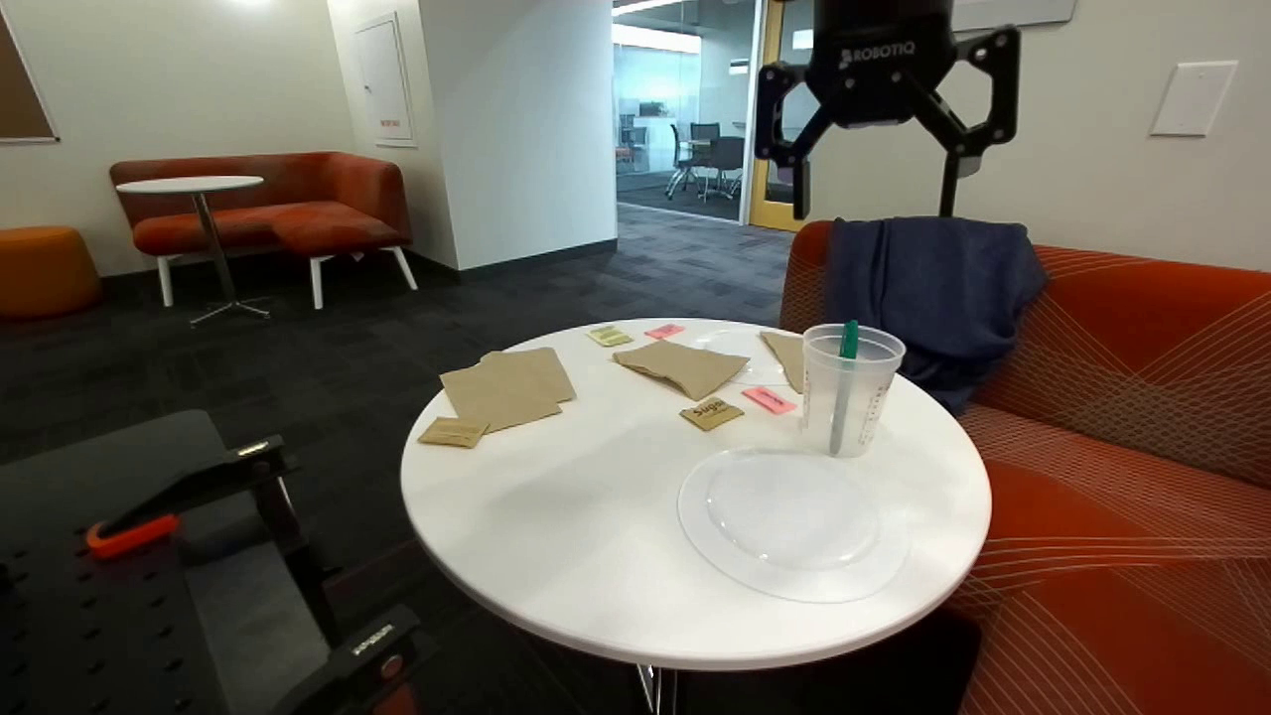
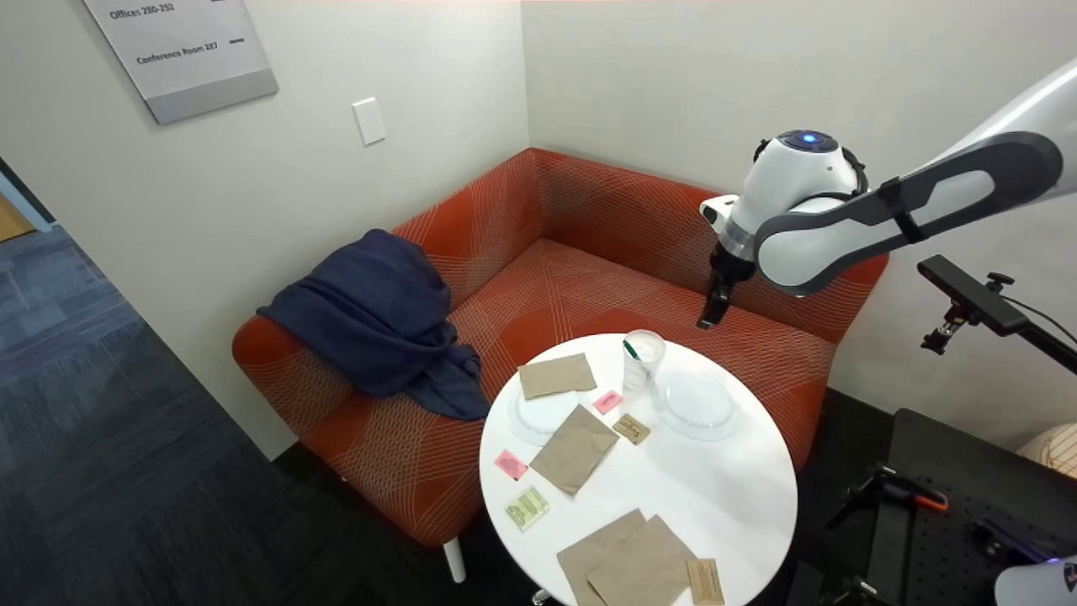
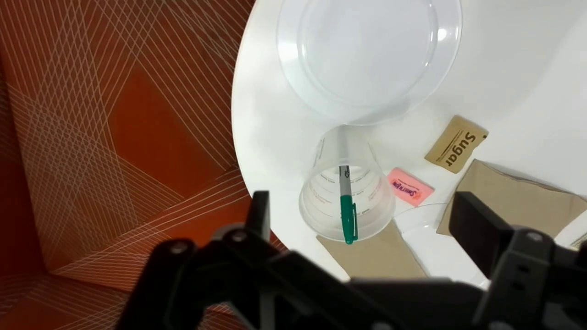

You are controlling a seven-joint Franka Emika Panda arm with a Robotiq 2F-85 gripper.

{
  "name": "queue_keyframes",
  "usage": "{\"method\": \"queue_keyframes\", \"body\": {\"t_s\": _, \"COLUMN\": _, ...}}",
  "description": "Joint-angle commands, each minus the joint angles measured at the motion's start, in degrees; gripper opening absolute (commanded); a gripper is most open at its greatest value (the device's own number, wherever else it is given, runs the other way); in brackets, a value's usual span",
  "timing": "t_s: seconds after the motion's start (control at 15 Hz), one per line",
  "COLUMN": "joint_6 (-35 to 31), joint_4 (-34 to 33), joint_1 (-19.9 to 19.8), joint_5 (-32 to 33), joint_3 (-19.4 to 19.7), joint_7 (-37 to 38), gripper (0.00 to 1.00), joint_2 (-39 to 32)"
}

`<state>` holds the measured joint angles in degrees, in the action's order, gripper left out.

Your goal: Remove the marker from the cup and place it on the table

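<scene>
With its jaws spread wide and nothing between them, the tool (image 1: 874, 210) hangs higher than the graduated plastic cup (image 1: 870, 399), well apart from it. The green-capped marker (image 3: 347, 206) leans inside that cup, cap end up and poking past the rim. The cup stands upright on the round white bench (image 1: 576, 546), just beside a clear plate (image 1: 794, 526). I judge no step done yet: gripping the marker, drawing it out and laying it on the bench all remain.

The arm (image 2: 850, 240) is being held outstretched, with the gripper (image 1: 876, 199) being aimed downward and its jaws being held apart.
</scene>
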<state>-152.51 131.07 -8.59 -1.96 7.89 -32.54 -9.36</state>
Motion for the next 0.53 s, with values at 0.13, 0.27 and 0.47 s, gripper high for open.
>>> {"method": "queue_keyframes", "body": {"t_s": 0.13, "joint_6": 1.08, "joint_4": -6.87, "joint_1": -2.17, "joint_5": -1.06, "joint_3": -3.65, "joint_7": -1.59, "gripper": 1.00, "joint_2": -6.13}}
{"method": "queue_keyframes", "body": {"t_s": 0.27, "joint_6": 0.98, "joint_4": -8.71, "joint_1": -2.10, "joint_5": -0.53, "joint_3": -4.50, "joint_7": -0.28, "gripper": 1.00, "joint_2": -8.13}}
{"method": "queue_keyframes", "body": {"t_s": 0.47, "joint_6": 1.34, "joint_4": -10.83, "joint_1": -1.96, "joint_5": 0.40, "joint_3": -5.19, "joint_7": 1.54, "gripper": 1.00, "joint_2": -10.46}}
